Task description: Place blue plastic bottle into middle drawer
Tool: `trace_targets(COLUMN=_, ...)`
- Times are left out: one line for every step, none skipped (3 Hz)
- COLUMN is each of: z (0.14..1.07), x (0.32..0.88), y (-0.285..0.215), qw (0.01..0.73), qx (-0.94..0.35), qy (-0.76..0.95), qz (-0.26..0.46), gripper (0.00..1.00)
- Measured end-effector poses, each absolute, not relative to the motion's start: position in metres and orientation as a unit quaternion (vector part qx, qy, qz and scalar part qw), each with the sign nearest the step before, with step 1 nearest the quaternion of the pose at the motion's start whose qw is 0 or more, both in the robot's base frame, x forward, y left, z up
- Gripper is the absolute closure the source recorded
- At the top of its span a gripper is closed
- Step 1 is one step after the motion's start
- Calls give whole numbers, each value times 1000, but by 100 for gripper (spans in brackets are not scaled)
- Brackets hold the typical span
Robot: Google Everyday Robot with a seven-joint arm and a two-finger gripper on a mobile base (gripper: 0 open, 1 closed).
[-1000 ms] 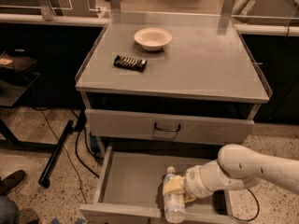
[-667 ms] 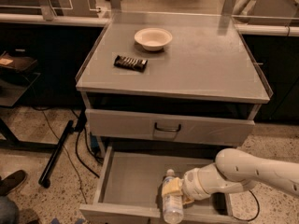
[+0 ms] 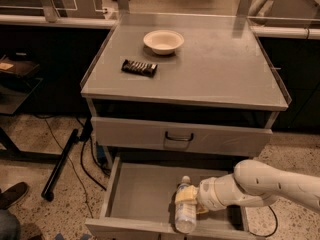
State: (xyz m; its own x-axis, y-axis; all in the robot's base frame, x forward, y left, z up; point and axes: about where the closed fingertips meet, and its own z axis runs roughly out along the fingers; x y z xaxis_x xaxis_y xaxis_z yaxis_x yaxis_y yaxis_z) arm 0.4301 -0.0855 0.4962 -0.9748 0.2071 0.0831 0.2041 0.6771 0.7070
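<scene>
The blue plastic bottle point(image 3: 185, 213) lies in the pulled-out middle drawer point(image 3: 142, 196), white cap toward the back. Its base rests by the drawer's front wall. My gripper point(image 3: 192, 202) comes in from the right on a white arm and sits at the bottle's upper half. Its yellowish fingers point(image 3: 186, 196) are shut across the bottle. The drawer's right part is hidden behind my arm.
Above, the drawer with the dark curved handle point(image 3: 179, 136) is closed. A white bowl point(image 3: 163, 40) and a dark snack bar point(image 3: 139, 67) sit on the cabinet top. A black pole point(image 3: 62, 161) and cables lie on the floor at left, with a shoe point(image 3: 12, 194) nearby.
Almost nothing: my arm has shifted slightly, and the bottle stays low in the drawer in the gripper's hold.
</scene>
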Motion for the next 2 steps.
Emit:
trace_targets(z=494, x=449, y=-88, qw=19, qx=122, qy=915, qz=385, gripper=100)
trace_targets(z=483, x=463, y=-86, qw=24, qx=128, qy=914, qz=384, gripper=100)
